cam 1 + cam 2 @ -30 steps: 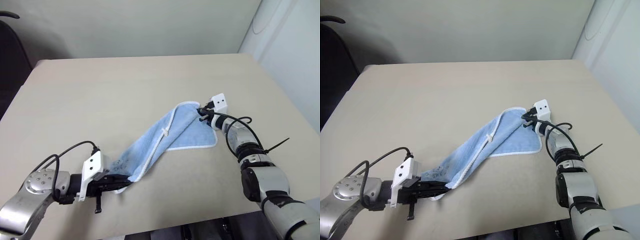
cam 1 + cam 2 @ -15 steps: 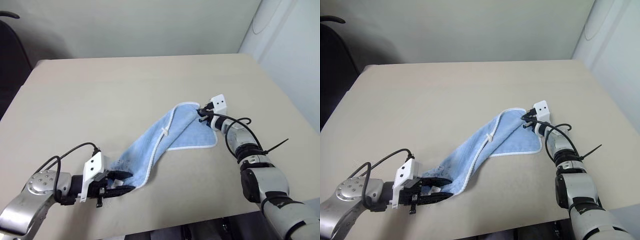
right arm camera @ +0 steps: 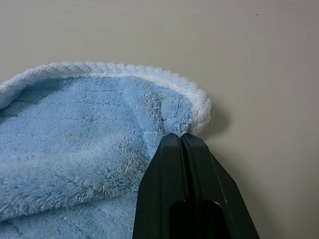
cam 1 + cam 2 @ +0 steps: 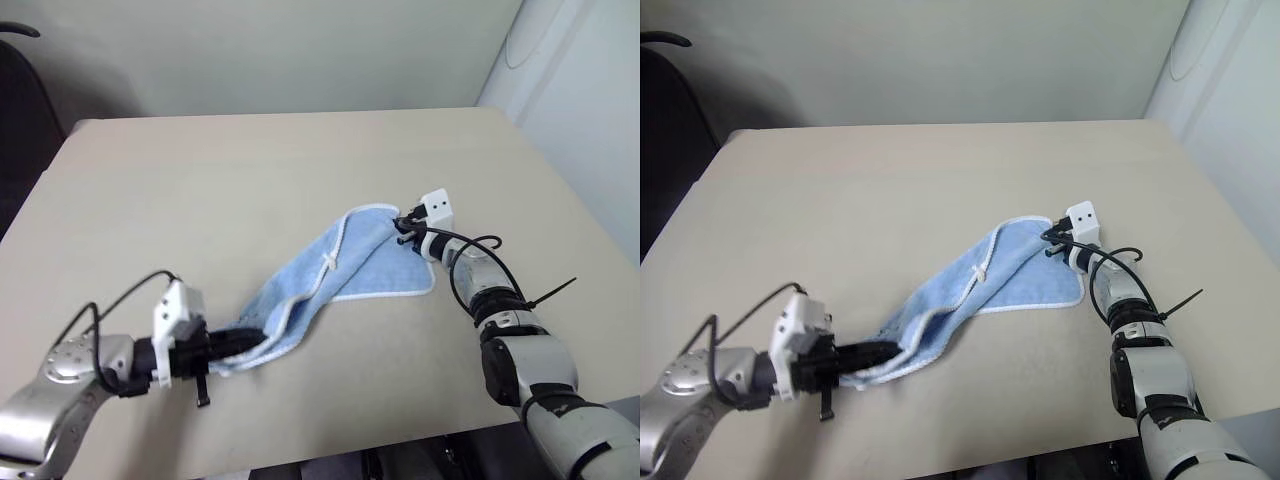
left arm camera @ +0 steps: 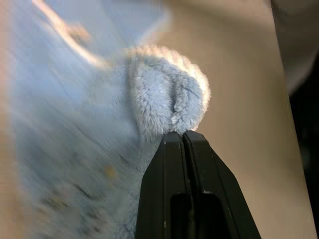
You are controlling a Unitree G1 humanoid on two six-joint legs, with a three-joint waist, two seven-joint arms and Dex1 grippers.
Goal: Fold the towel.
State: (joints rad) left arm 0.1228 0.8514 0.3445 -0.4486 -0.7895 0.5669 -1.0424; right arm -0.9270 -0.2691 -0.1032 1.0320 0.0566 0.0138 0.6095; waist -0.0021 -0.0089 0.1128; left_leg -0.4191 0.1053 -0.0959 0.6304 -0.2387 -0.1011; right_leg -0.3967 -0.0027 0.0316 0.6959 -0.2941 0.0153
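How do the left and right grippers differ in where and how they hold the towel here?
The left gripper pinches the towel's bunched near end, while the right gripper pinches the far corner with its white edging. The left end looks crumpled; the right end spreads flatter on the table. Both are shut on cloth.

Towel (image 4: 330,275) on table (image 4: 250,180) (between both grippers).

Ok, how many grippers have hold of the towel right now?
2. The left gripper pinches the towel at its near end; the right gripper pinches its far corner. Both are shut on the cloth.
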